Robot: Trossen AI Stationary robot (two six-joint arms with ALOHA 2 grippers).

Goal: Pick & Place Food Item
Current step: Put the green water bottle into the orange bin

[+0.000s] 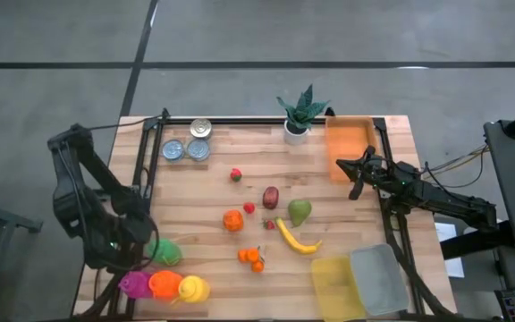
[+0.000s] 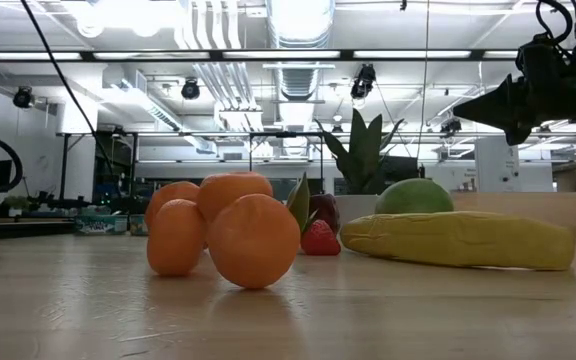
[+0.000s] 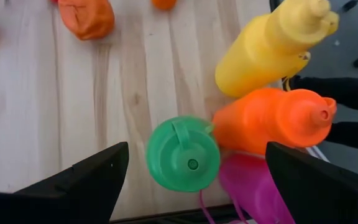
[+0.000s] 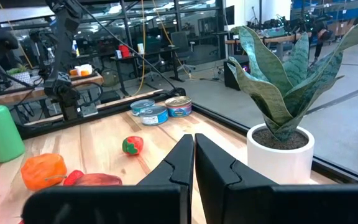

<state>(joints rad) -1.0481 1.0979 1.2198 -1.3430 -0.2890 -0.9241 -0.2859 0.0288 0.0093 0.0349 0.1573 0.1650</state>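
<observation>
Toy food lies spread over the wooden table: a banana, a green pear, a dark red fruit, an orange pepper, a strawberry and a cluster of oranges. My left gripper hangs open at the near left corner, above an upright green bottle, and its fingers stand wide on either side of the lid without touching it. My right gripper is shut and level at the right side, beside the orange bin, holding nothing.
Magenta, orange and yellow bottles stand close to the green one. Cans and a potted plant are at the far edge. A yellow container and a clear one are at the near right.
</observation>
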